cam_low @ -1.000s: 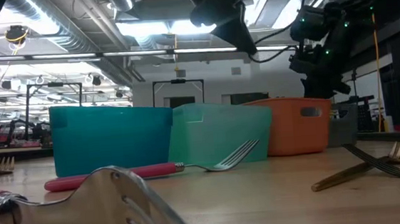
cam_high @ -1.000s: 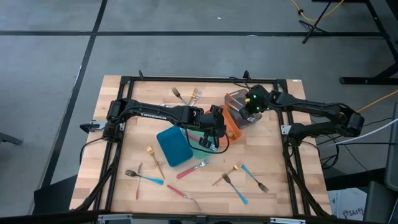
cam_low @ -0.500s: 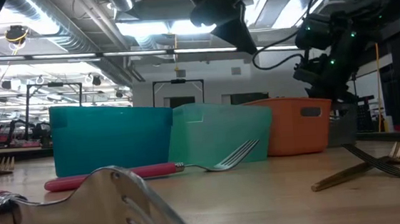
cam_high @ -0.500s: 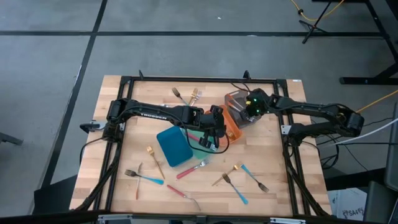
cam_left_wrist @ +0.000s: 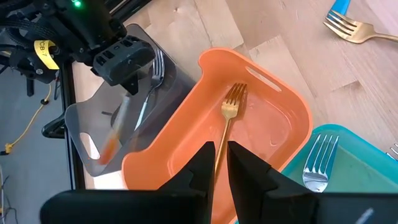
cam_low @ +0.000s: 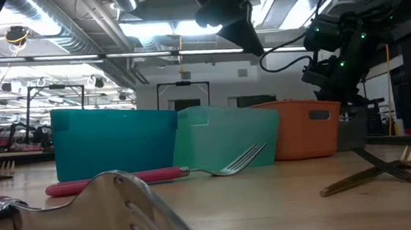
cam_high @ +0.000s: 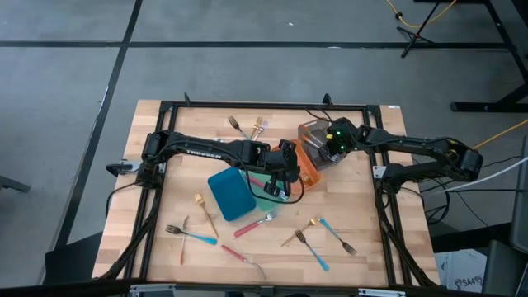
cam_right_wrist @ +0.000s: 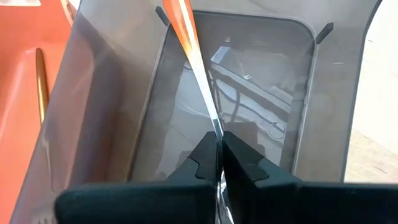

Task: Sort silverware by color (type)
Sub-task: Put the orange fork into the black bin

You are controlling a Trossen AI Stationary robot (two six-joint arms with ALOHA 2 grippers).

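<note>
High view: even, flat light, desk (cam_high: 363,214) well exposed, only soft short shadows under the arms. Low view: backlit, with ceiling strip lights (cam_low: 147,28) blown out at the far side, so both arms read as near-silhouettes. Nearest pink-handled fork (cam_low: 88,205) is at most slightly soft and the trays behind it are sharp. Left wrist view: bright, with motion blur on the orange-handled utensil (cam_left_wrist: 115,127). Right wrist view: mild glare and reflections on the clear grey tray (cam_right_wrist: 298,93).
</note>
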